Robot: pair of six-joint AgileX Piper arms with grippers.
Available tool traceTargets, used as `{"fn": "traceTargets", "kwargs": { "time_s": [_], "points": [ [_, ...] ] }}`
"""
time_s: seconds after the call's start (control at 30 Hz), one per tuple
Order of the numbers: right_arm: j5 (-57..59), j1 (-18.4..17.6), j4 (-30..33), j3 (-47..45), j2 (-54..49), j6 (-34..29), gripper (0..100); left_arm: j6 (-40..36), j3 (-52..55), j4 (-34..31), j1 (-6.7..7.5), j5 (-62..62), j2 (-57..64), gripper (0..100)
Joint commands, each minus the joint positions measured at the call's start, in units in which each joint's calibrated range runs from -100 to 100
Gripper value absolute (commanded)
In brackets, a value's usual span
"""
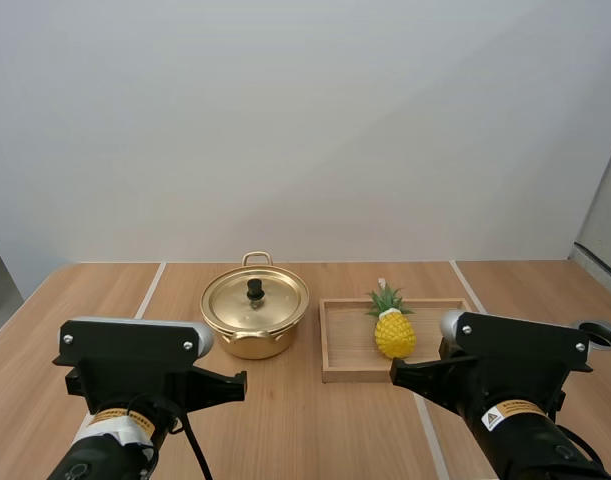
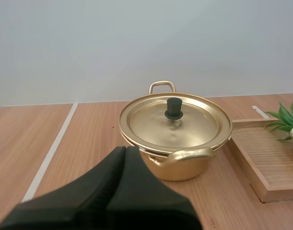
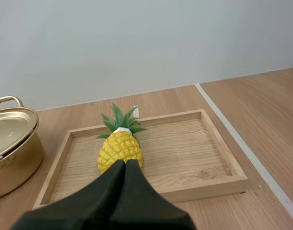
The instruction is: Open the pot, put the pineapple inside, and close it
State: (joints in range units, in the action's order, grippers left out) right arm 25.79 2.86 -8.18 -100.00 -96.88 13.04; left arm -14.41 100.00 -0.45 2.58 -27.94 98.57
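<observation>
Task status: no step completed. The lid (image 1: 255, 300) is seated on the gold pot (image 1: 247, 340), and its black knob (image 2: 173, 108) is free. The pineapple (image 3: 120, 146) rests in the wooden tray (image 3: 204, 184), which is beside the pot on the table (image 1: 105, 300).

Left gripper (image 2: 125, 152): fingers pressed together as one wedge, holding nothing, aimed at the pot.

Right gripper (image 3: 125, 165): fingers together, empty, just short of the pineapple.

Remaining: lift lid, load pineapple, refit lid.

Each arm carries a yellow warning sticker (image 1: 512, 411); its text is unreadable
</observation>
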Motion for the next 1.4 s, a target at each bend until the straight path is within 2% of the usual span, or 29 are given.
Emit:
{"fn": "traceTargets", "kwargs": {
  "time_s": [0.0,0.07,0.1,0.2,0.27,0.3,0.33,0.67,0.87,1.03,1.13,1.2,1.27,1.37],
  "points": [
    [2.16,0.00,0.37,0.00,-0.39,3.08,0,-0.80,0.00,0.45,0.03,0.50,0.00,0],
    [3.42,0.00,0.37,0.00,-0.39,4.23,0,-0.80,0.00,0.45,0.03,0.50,0.00,6],
    [3.42,0.00,0.37,0.00,-0.39,4.23,2,-0.80,0.00,0.45,0.03,0.50,0.00,13],
    [3.42,0.00,0.37,0.00,-0.39,4.30,39,-0.49,0.00,0.45,0.03,0.50,0.00,48],
    [3.42,0.00,0.37,0.00,-0.39,4.30,78,-0.49,0.00,0.45,0.03,0.50,0.00,88],
    [3.42,0.00,0.37,0.00,-0.39,4.30,97,-0.49,0.00,0.45,0.03,0.50,0.00,100],
    [3.42,0.00,0.24,0.00,-0.39,4.30,100,-0.49,0.00,0.45,0.03,0.50,0.00,100],
    [3.09,0.00,-0.04,0.00,-0.39,4.30,100,-0.62,0.00,0.45,0.03,0.50,0.00,100],
    [-0.08,0.00,-5.01,0.00,-0.39,4.06,100,-0.41,0.00,-0.11,0.03,4.28,0.00,100],
    [-0.71,0.00,-6.06,0.00,-0.39,4.06,100,-0.41,0.00,-3.56,0.03,12.41,0.00,100],
    [-1.98,0.00,-5.82,0.00,-0.39,4.06,100,-0.18,0.00,-4.97,0.03,30.22,0.00,100],
    [-5.67,0.00,-2.08,0.00,-0.39,4.06,100,1.69,0.00,-7.45,0.03,42.93,0.00,100],
    [-10.19,0.00,3.84,0.00,-0.39,4.06,100,5.00,-2.20,-10.26,0.03,48.85,0.00,100],
    [-19.16,0.00,13.58,0.00,-0.39,4.06,100,11.56,-7.34,-11.95,0.03,45.22,0.00,100]
  ]
}}
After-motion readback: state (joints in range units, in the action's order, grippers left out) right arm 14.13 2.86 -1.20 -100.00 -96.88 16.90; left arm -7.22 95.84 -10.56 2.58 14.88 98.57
